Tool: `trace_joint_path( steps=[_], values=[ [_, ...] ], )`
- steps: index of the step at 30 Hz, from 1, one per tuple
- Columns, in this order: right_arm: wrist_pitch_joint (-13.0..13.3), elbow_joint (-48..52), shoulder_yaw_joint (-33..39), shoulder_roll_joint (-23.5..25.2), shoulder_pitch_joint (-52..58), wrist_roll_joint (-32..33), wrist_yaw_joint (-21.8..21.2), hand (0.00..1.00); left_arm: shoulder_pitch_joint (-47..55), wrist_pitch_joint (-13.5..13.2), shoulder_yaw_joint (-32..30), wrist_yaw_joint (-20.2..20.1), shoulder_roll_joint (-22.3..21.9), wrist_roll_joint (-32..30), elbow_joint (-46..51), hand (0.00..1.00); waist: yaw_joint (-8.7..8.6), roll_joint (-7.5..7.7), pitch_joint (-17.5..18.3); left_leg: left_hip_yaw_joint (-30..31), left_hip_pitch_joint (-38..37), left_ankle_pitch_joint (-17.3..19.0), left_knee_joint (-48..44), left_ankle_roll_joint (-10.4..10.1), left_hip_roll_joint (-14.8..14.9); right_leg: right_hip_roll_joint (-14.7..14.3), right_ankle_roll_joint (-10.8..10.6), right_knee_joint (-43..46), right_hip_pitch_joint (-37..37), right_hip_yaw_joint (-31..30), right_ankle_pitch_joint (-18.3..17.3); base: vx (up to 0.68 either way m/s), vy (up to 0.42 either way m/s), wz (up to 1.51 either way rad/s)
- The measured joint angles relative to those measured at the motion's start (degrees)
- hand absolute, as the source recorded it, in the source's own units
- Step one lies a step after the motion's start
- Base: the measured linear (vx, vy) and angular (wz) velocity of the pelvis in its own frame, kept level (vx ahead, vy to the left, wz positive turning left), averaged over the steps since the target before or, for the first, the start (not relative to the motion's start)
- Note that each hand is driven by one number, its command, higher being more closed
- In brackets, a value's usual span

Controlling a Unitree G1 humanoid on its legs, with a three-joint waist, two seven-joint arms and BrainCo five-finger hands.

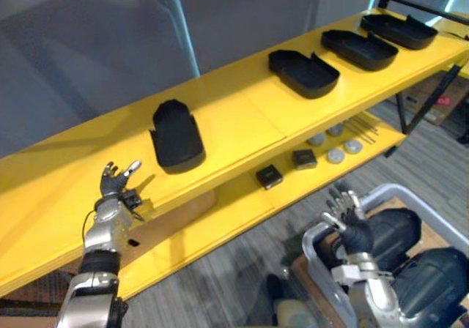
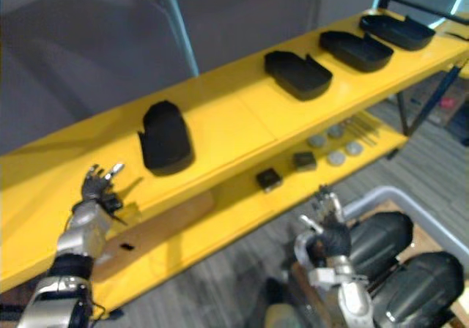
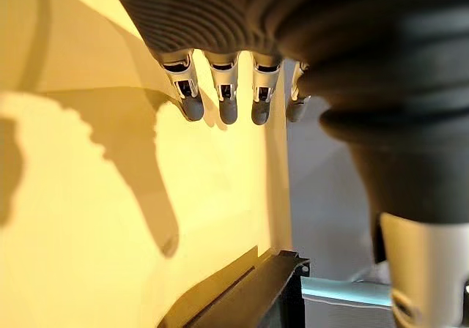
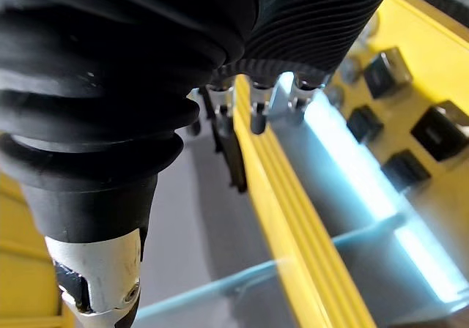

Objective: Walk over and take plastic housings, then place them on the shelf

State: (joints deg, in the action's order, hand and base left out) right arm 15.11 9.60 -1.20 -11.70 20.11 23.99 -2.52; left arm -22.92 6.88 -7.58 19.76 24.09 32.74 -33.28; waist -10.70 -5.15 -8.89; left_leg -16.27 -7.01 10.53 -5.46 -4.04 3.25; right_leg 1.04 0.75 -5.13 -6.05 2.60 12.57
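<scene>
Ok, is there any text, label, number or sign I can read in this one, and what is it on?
No text here can be read.
Cardboard box at the far right: a pink label patch, too blurred to read.
Black plastic housings on the yellow top shelf: no print visible.
Small black blocks on the lower shelf: no legible marking.
</scene>
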Motion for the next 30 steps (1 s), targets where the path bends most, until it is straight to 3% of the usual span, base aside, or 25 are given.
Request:
trace_joint_path(
  steps=[9,15,20,21,25,30],
  values=[
    [-0.4,1.4,0.0,0.0,-0.2,0.0,0.1,0.0,-5.8,0.5,0.2,8.4,-0.3,-0.7,-2.0,0.0,-1.34,0.2,-3.3,-0.2,1.4,0.2,-0.1,-0.3,-0.2,0.1,0.3,0.0,-1.4,0.0,0.2,-0.02,-0.007,-0.01],
    [-0.4,3.8,-0.6,0.0,-1.1,0.3,2.8,0.0,-13.1,-1.9,2.2,13.3,0.2,-3.2,-3.6,0.0,-1.67,1.43,-6.8,0.0,4.0,0.1,-1.3,-0.3,0.1,0.0,0.1,0.0,-3.4,0.2,0.6,-0.01,-0.024,0.01],
    [-1.1,3.9,-1.9,0.0,-2.9,1.4,3.2,0.0,-17.8,-3.3,4.8,14.9,0.7,-3.5,-3.8,0.0,-1.73,2.79,-8.8,-0.1,5.3,0.5,-3.1,-0.1,0.2,0.0,-0.5,0.2,-4.0,-0.1,1.0,0.0,0.0,0.0],
    [-2.6,3.9,-2.7,0.0,-3.2,2.2,1.4,0.0,-19.1,-3.3,5.8,15.3,1.1,-3.5,-3.8,0.0,-1.71,3.39,-9.3,-0.2,5.3,0.7,-3.4,0.0,0.3,0.1,-0.7,0.4,-4.0,-0.4,1.2,0.01,0.004,-0.05],
    [-4.2,3.8,-6.1,-0.1,-3.7,2.2,-1.1,0.0,-23.1,-3.3,9.8,16.1,2.5,-3.5,-3.7,0.0,-1.63,5.32,-10.6,-0.4,7.6,2.5,-7.0,0.6,0.4,0.4,-1.3,0.5,-4.7,-1.0,1.7,-0.02,0.034,-0.04],
    [-4.3,0.0,-9.4,-1.0,-5.4,2.2,-1.1,0.0,-25.9,-3.4,13.5,16.2,2.6,-3.5,-2.6,0.0,-0.96,6.14,-12.1,-0.2,9.7,4.2,-10.2,1.7,-0.2,1.5,-2.1,0.6,-5.2,-1.1,2.3,-0.03,0.07,0.03]
  ],
)
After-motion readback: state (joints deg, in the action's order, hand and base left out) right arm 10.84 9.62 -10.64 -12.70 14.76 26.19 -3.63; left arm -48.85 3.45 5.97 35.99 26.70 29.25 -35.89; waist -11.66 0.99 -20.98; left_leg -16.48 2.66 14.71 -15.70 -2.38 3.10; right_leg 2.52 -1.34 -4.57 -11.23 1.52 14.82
